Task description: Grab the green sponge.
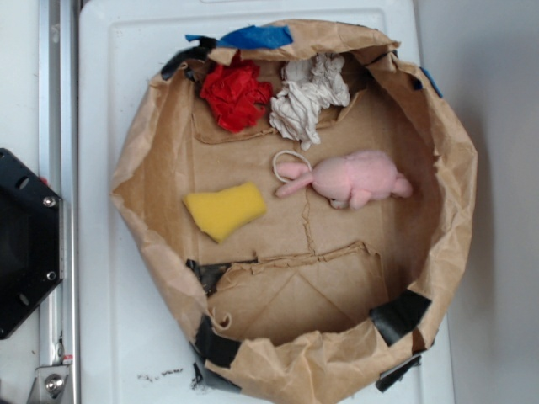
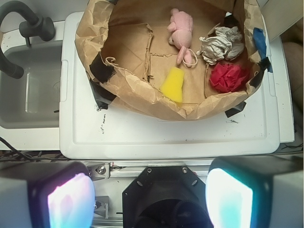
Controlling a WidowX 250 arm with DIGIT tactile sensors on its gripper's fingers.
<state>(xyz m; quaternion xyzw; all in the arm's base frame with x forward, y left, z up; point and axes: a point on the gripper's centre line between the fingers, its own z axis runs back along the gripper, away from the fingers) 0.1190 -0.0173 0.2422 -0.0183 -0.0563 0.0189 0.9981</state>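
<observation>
Well, my claw (image 2: 149, 194) hangs spread wide, its 2 pads (image 2: 71, 199) far apart and pinching nothing, well short of the brown paper nest (image 2: 137, 90); the green sponge (image 1: 225, 209), yellow in colour, lies flat on the paper floor, left of the pink bunny (image 1: 354, 179), below the red wad (image 1: 235, 94) and the white rag (image 1: 308, 97)
</observation>
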